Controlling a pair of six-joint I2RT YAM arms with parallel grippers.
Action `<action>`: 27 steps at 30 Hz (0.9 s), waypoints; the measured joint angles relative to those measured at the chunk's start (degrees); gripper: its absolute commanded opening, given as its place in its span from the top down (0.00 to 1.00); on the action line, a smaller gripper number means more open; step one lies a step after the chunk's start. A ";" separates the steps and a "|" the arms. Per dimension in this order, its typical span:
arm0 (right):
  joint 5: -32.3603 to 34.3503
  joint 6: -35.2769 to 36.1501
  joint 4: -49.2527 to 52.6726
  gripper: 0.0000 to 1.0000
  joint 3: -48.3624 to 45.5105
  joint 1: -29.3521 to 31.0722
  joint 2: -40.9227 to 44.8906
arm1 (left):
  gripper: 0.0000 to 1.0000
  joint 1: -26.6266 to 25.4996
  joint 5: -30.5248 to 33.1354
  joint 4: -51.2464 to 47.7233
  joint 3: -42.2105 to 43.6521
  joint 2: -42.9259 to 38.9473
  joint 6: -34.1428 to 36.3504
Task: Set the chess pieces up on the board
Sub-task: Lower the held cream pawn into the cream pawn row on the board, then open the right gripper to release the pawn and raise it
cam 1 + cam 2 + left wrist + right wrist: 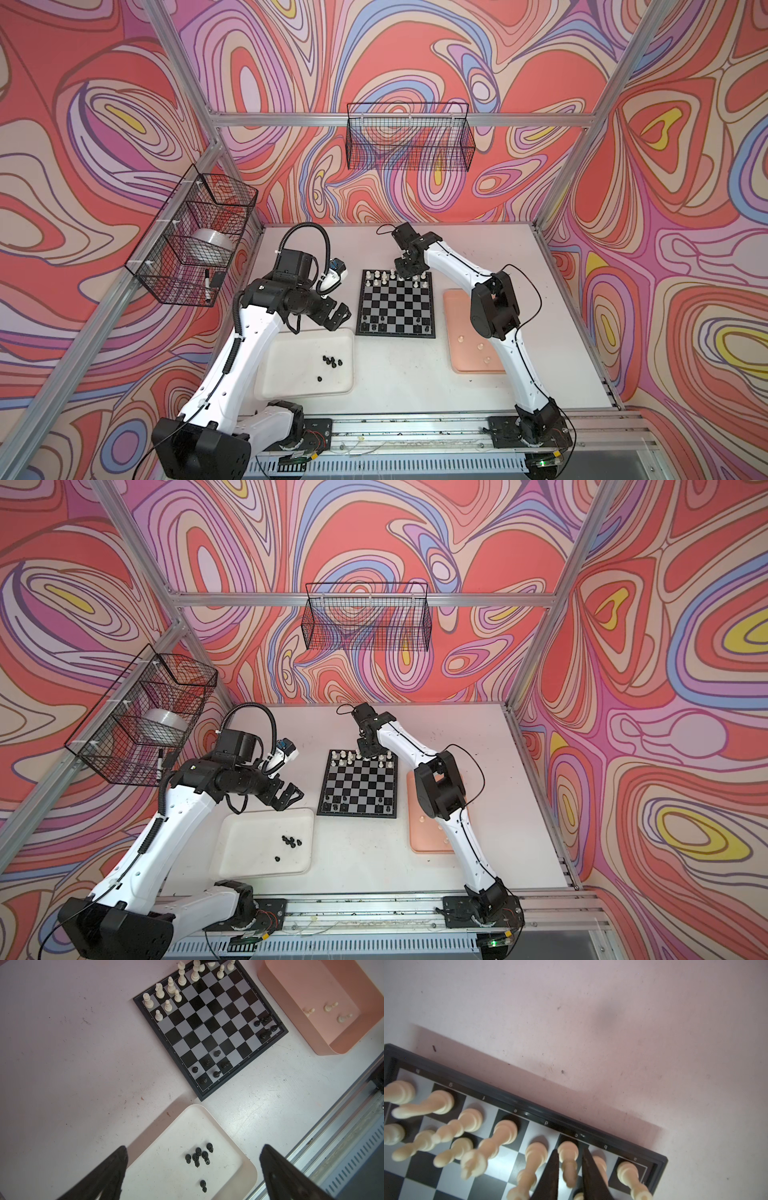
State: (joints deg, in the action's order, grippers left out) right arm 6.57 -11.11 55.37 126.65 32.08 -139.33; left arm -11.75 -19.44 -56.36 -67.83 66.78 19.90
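Observation:
The board (395,303) (357,785) lies mid-table in both top views. Cream-white chess pieces (384,275) stand on its far rows and a few black pieces (376,326) on its near rows. My right gripper (405,276) (570,1149) is low over the far row. Its jaws stand slightly apart around an upright white piece (568,1152) on a dark back-row square, with slim gaps at its sides. My left gripper (338,316) (194,1147) hangs wide open and empty above the white tray's (291,374) far corner, where several black pieces (198,1154) lie.
A pink tray (461,332) right of the board holds three cream pieces (330,1007); my right arm crosses above it. Wire baskets (195,237) hang on the left and back walls. A metal rail (415,428) runs along the table's front edge.

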 measured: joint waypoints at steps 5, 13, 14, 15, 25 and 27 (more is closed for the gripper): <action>0.13 0.17 0.02 0.77 0.00 0.00 0.00 | 0.00 0.00 0.00 0.02 0.00 0.00 0.02; 0.20 0.37 0.02 0.73 0.00 0.00 0.00 | 0.00 0.00 0.00 0.02 0.00 0.00 0.00; 0.20 0.42 0.02 0.73 0.00 0.00 0.00 | 0.00 0.00 0.00 0.02 0.00 0.00 0.02; 0.20 0.42 0.00 0.73 0.00 0.00 0.00 | 0.00 0.00 0.00 0.02 0.00 0.00 0.02; 0.28 0.66 -0.15 0.69 1.03 0.00 0.11 | 0.00 0.00 0.02 0.00 0.00 0.00 0.02; 0.26 0.76 -0.24 0.69 1.16 0.00 0.37 | 0.00 0.00 0.04 0.02 0.00 0.00 0.02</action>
State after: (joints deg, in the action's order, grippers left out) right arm 6.83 -10.35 55.13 127.81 32.08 -138.96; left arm -11.75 -19.40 -56.34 -67.83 66.78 19.92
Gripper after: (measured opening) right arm 0.311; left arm 0.997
